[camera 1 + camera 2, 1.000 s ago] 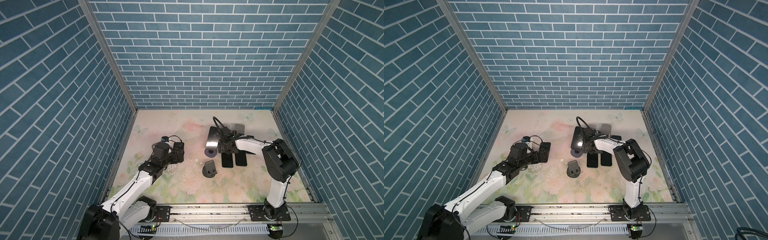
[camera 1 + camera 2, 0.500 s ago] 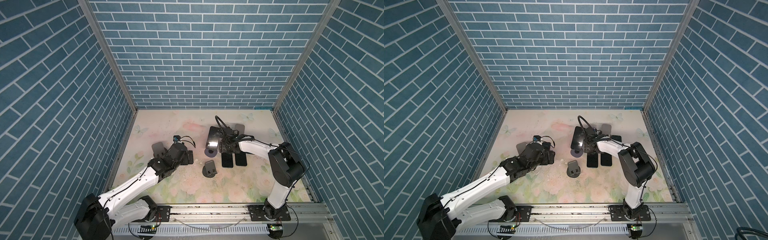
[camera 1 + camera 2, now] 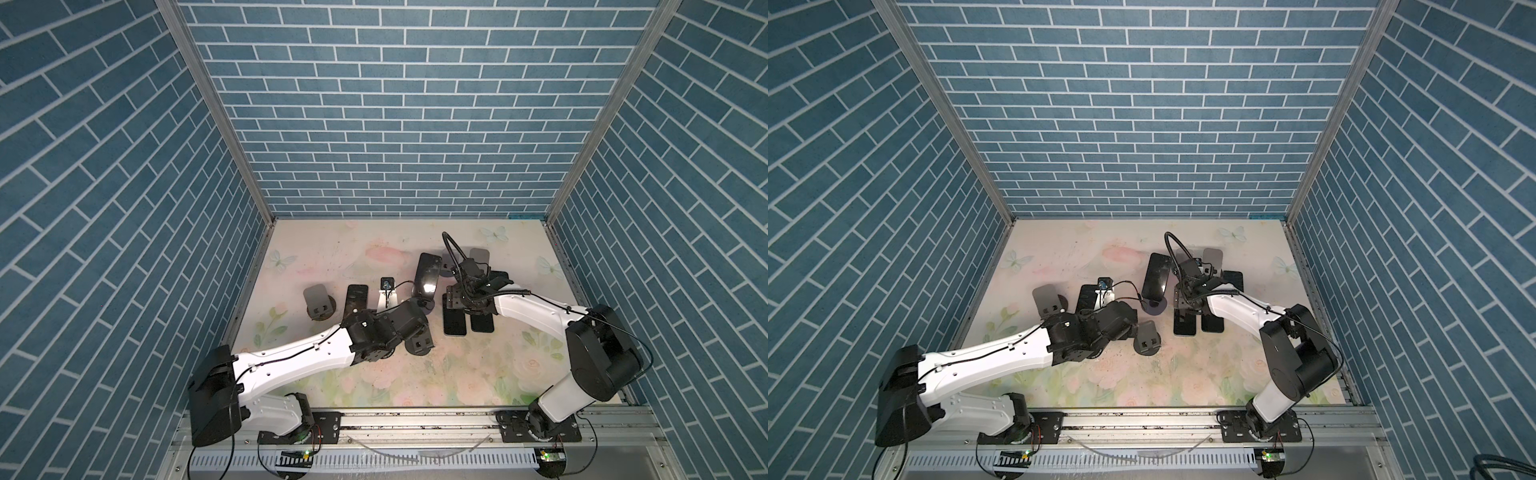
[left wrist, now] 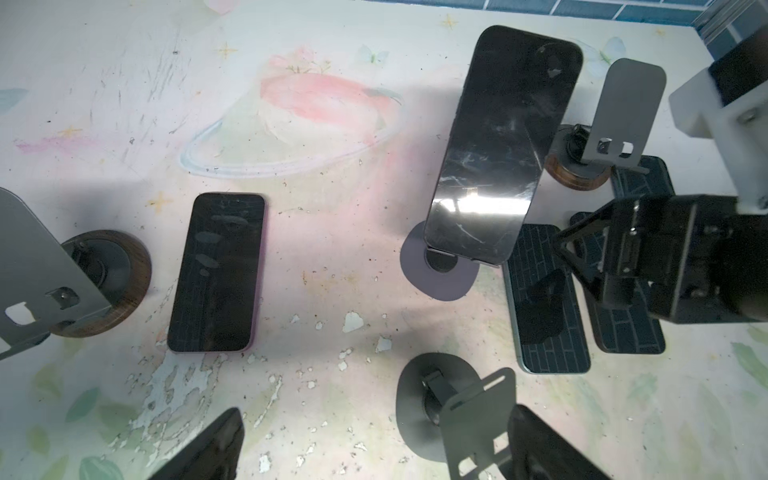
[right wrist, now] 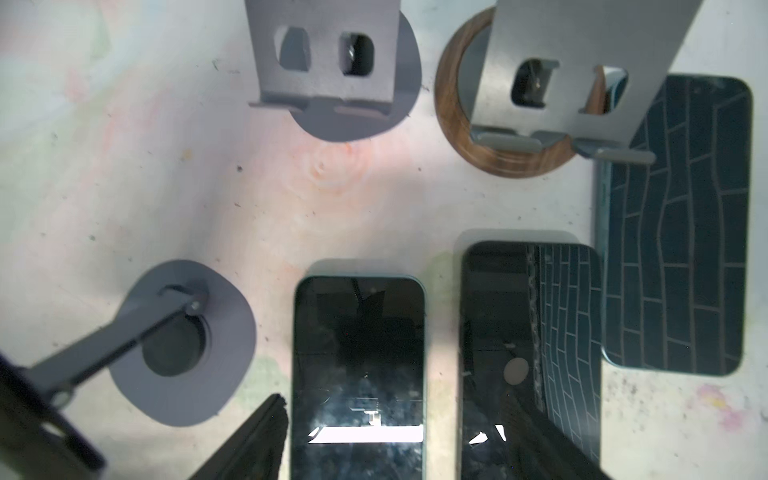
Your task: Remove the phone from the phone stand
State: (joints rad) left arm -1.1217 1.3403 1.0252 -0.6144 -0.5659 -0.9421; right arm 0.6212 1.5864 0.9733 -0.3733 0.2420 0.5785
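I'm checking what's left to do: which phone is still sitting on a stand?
The tilted, raised phone resting on the purple-based stand; every other phone lies flat, off any stand.

— How many phones can you see from there?
— Five, I make it.
— And phone stands?
— Five again: two with wooden bases, three with grey bases.
— Robot arms?
— Two of them, the same white-and-black kind.

three phones lie flat, side by side, on the surface. a wood-based stand, a grey-based stand and a tilted-arm stand sit near them.
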